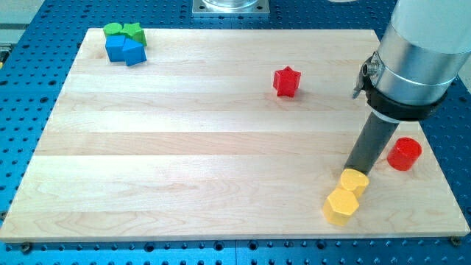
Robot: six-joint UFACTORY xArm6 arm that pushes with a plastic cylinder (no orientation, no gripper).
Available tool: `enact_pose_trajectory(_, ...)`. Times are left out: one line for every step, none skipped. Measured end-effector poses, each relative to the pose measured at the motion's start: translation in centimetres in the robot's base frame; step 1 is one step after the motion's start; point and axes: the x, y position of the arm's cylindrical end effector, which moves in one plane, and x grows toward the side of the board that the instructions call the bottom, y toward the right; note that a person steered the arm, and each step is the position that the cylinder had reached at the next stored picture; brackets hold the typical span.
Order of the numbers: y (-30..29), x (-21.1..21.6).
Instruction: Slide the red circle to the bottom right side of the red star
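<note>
Wooden bench (221, 147) seen from above, resting on a blue perforated base (29, 88). No gripper on this arm: just a dark rod ending in my tip (356, 170), planted near the view's lower right.

Red circle (404, 154) near the bench's right edge, just to the view's right of my tip, apart from it with a sliver of wood between. Red star (287, 81) well up and to the view's left of the circle, standing alone in the upper middle of the bench.

Two yellow blocks in the lower right: a yellow heart-like block (354, 181) directly below my tip, seemingly touching it, and a yellow hexagon (341, 206) just below-left of that, the two pressed together.

Far upper-left corner holds a tight cluster: a green round block (112, 29), a green star (134, 32), a blue block (115, 48) of unclear shape and a blue pentagon-like block (134, 52), all touching or nearly so.

Silver arm housing (419, 51) looming over the bench's upper right.
</note>
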Motion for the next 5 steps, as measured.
enact_pose_trajectory(1.6,0.0)
enact_pose_trajectory(2.9,0.0)
enact_pose_trajectory(3.8,2.7)
enact_pose_trajectory(6.7,2.7)
enact_pose_trajectory(5.9,-1.3)
